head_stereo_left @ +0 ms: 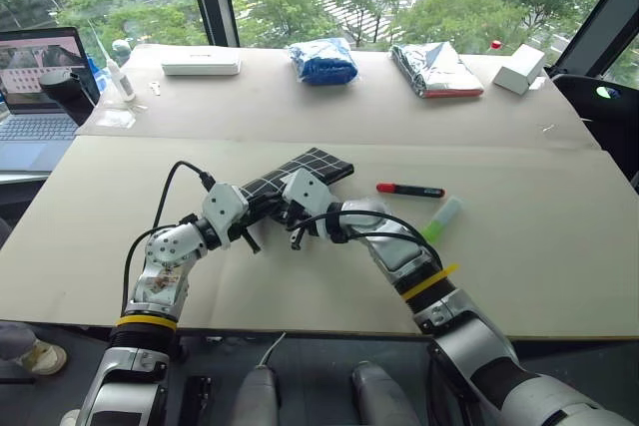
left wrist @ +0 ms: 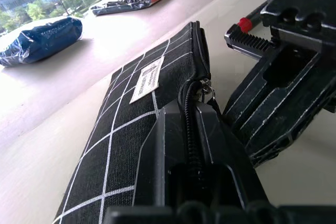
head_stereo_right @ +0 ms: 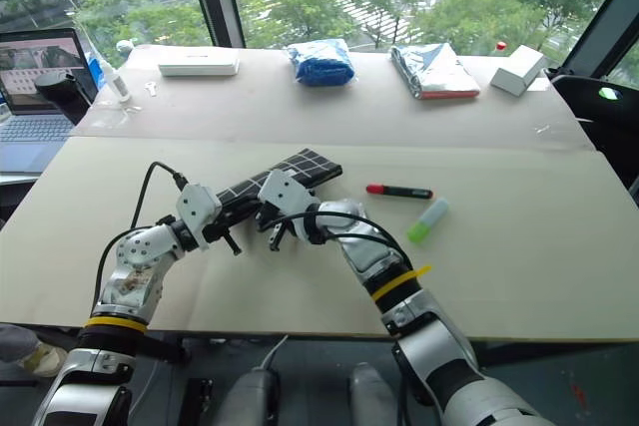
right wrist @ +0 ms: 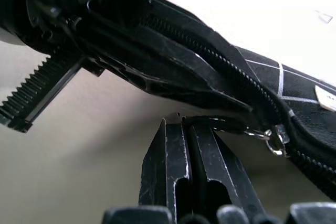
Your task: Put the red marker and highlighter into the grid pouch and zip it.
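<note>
My left pincer (head_stereo_left: 262, 209) grips the pouch (head_stereo_left: 315, 166), right pincer (right wrist: 185, 145) pinches its zipper strap (right wrist: 220, 124); marker (head_stereo_left: 410, 190) and highlighter (head_stereo_left: 440, 218) lie loose on the tabletop (head_stereo_left: 519, 246).

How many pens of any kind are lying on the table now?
2. The red marker lies right of the grid pouch; the highlighter lies just right of the marker, nearer the robot. More may be hidden inside the pouch.

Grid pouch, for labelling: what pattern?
Black with thin white grid lines, clearest in left wrist view.
</note>
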